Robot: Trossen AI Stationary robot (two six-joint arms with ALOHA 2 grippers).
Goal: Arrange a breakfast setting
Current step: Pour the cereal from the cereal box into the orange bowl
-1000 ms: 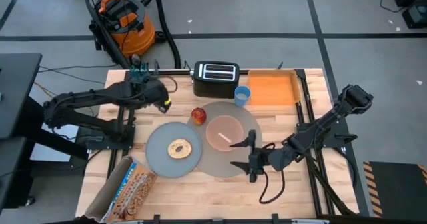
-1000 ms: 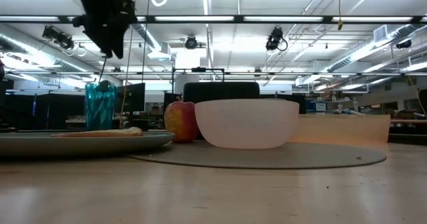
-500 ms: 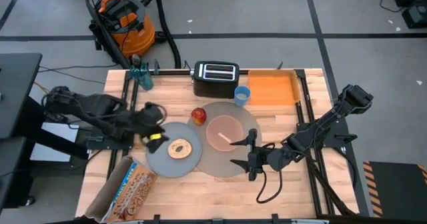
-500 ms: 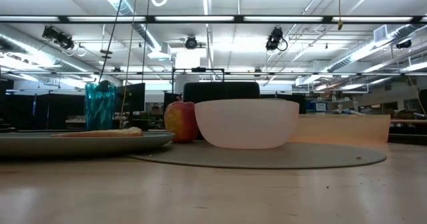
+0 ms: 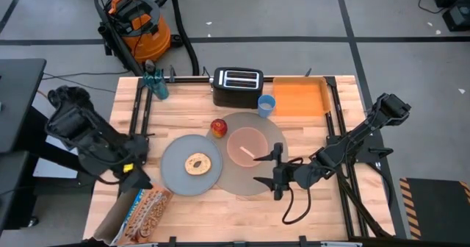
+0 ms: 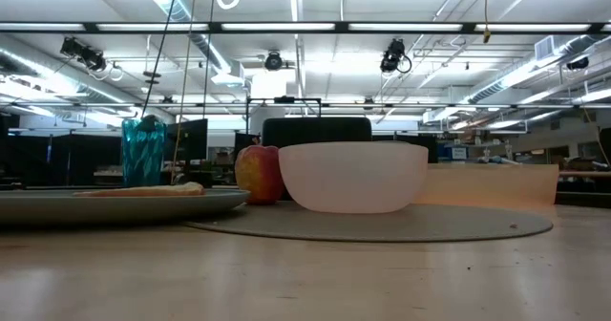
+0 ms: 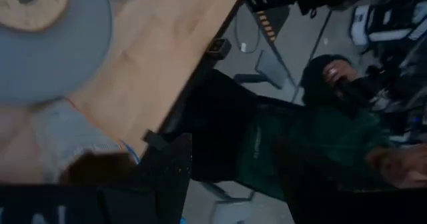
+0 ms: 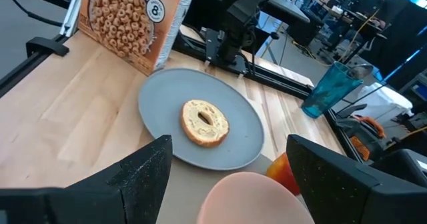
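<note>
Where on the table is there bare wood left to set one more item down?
Bare wood lies along the near edge, in front of the plate and mat, right of the cereal box; also between the teal bottle and toaster. Crowded: the centre, where apple, bowl and the open right gripper cluster.

Readable markings: one numeral only

The orange cardboard cereal box, printed with cereal rings, carries a white "8" in a dark circle; its other lettering is illegible.
</note>
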